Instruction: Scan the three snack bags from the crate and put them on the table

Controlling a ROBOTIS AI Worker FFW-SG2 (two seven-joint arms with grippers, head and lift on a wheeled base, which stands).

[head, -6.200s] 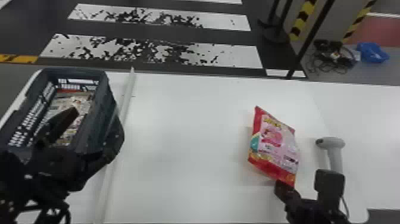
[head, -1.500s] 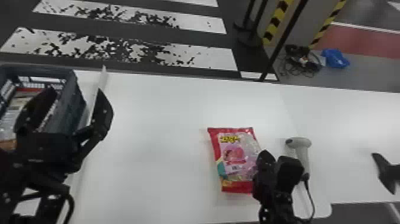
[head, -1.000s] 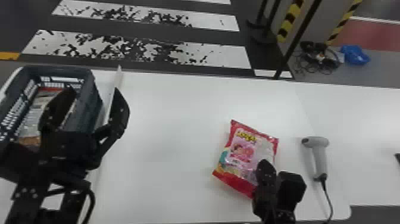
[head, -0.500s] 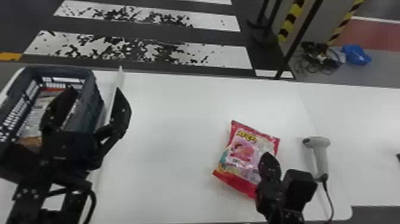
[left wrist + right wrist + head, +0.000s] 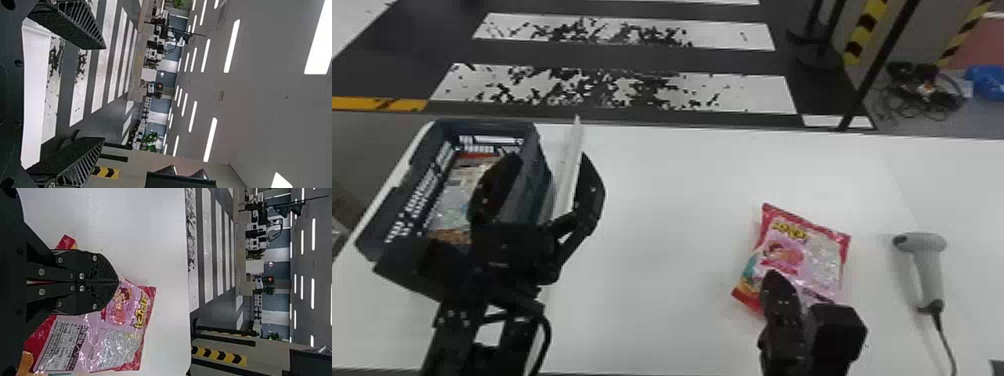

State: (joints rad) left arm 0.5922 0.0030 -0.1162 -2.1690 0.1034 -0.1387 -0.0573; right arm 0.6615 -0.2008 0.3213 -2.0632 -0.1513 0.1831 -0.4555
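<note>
My left gripper (image 5: 550, 161) stands with its fingers spread at the crate's right side in the head view; in its wrist view the left gripper (image 5: 103, 93) has nothing between its fingers. My right gripper (image 5: 773, 275) is over the near part of the pink and red snack bag (image 5: 782, 255), which lies askew on the table. In the right wrist view the right gripper (image 5: 117, 282) has its fingers together above the bag (image 5: 129, 309) and hides part of it. More packaged snacks (image 5: 452, 200) lie inside the dark crate (image 5: 494, 123), partly behind the left arm.
The grey handheld scanner (image 5: 929, 265) lies right of the bag, its cable running to the near edge. A pale strip (image 5: 567, 172) runs along the white table (image 5: 652, 240) beside the crate. A dark pole (image 5: 877, 67) stands past the table's far edge.
The head view has shifted, moving the whole scene rightward in it. Against the bag, my right gripper has moved left. Since over a second ago the bag has turned; the left gripper has moved a little and risen.
</note>
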